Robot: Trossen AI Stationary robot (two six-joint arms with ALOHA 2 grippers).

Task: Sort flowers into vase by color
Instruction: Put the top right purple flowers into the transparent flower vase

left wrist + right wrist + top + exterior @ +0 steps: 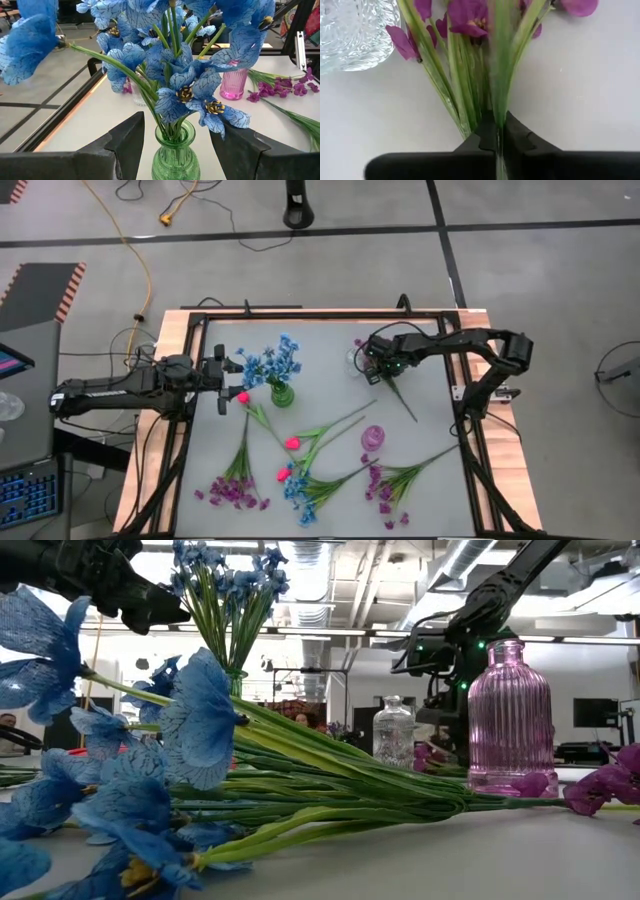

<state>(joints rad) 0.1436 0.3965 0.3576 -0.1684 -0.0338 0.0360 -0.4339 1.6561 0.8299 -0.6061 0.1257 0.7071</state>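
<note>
A green glass vase (pixel 282 393) stands upright on the table and holds a bunch of blue flowers (pixel 185 75). My left gripper (pixel 228 383) is open just left of it, and its fingers frame the vase (pixel 176 157) without touching it. My right gripper (pixel 378 363) is shut on a purple sprig (pixel 395 390) beside a clear glass vase (pixel 355 30). A pink glass vase (pixel 372 438) stands nearer the front. Pink-red buds (pixel 292 443), purple sprigs (pixel 236 492) and blue sprigs (pixel 300 490) lie flat on the table. My right gripper pinches the purple sprig's bundled green stems (pixel 496 117) just below the blossoms, between its two fingers. The fingers come from above, slanting down, and lie across the stems. The blossoms (pixel 470 17) point toward the clear vase, and the long stem end (pixel 412 417) trails toward the table's near right.
The black frame rail (pixel 460 380) runs round the table top. The loose flowers on the near half lie spread out (pixel 300 790), one purple bunch reaching right of the pink vase (pixel 510 720). The clear vase (pixel 393 730) stands toward the far edge, beside my right gripper (pixel 440 650).
</note>
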